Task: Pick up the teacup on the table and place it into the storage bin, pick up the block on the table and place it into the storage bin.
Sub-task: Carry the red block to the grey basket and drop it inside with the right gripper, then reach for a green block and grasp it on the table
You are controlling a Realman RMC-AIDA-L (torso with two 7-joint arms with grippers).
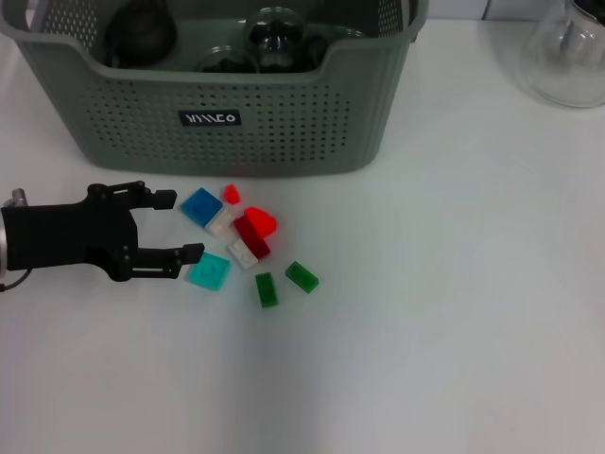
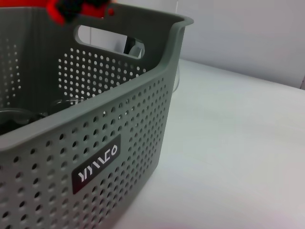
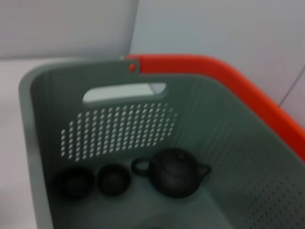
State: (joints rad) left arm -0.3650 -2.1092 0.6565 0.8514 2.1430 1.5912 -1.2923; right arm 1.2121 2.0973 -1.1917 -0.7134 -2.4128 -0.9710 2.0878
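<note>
The grey-green perforated storage bin stands at the back of the white table, its black label facing me. Several small blocks lie in front of it: a blue one, a cyan one, a red one, a dark red one and two green ones. My left gripper is open and empty, low over the table just left of the blue and cyan blocks. In the right wrist view the bin holds two dark teacups and a dark teapot. No teacup shows on the table.
A clear glass vessel stands at the back right. The left wrist view shows the bin's front wall and label close up. An orange-red edge runs behind the bin's far wall. Bare table lies in front and to the right.
</note>
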